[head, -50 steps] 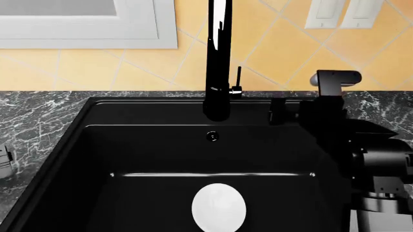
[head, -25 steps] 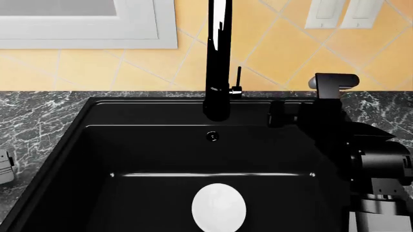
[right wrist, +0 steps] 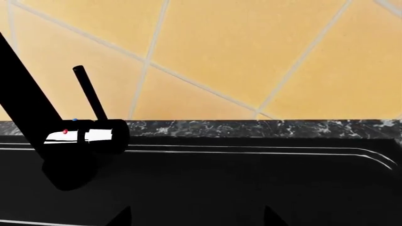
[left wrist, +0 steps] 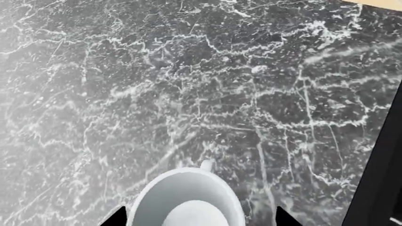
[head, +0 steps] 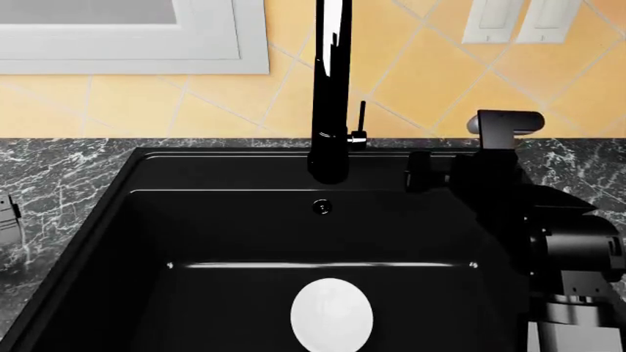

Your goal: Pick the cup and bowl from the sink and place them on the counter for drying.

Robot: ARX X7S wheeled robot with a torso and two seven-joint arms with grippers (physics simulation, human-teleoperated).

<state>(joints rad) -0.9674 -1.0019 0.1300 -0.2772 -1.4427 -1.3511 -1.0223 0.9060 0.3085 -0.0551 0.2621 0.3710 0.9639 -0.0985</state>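
White, small, cylindrical cup with a handle — between the fingertips of the left pincer (left wrist: 199, 217), mouth up toward the wrist camera. Left pincer spread wide: one dark fingertip (left wrist: 117, 217) just beside the cup's wall, the other with a visible gap of countertop between it and the rim. No telling whether the cup rests on the surface or hangs just above it. Beneath pincer and cup, dark grey-black marble counter with white veining (left wrist: 188, 84); off to one side of the pincer, the edge of the large matte black rectangular sink (left wrist: 384, 179).

In the head view, only a sliver of the left pincer (head: 8, 220) over the counter, outside the sink's left wall. Plain white round shallow bowl (head: 332, 312) on the basin floor, well apart from both pincers.

Right pincer (right wrist: 195, 217) spread wide as well — nothing between its tips. Ahead of it, the sink's rear rim, the tall black faucet (right wrist: 37, 136) with its thin lever, and the yellow tiled wall (right wrist: 251, 52) behind.
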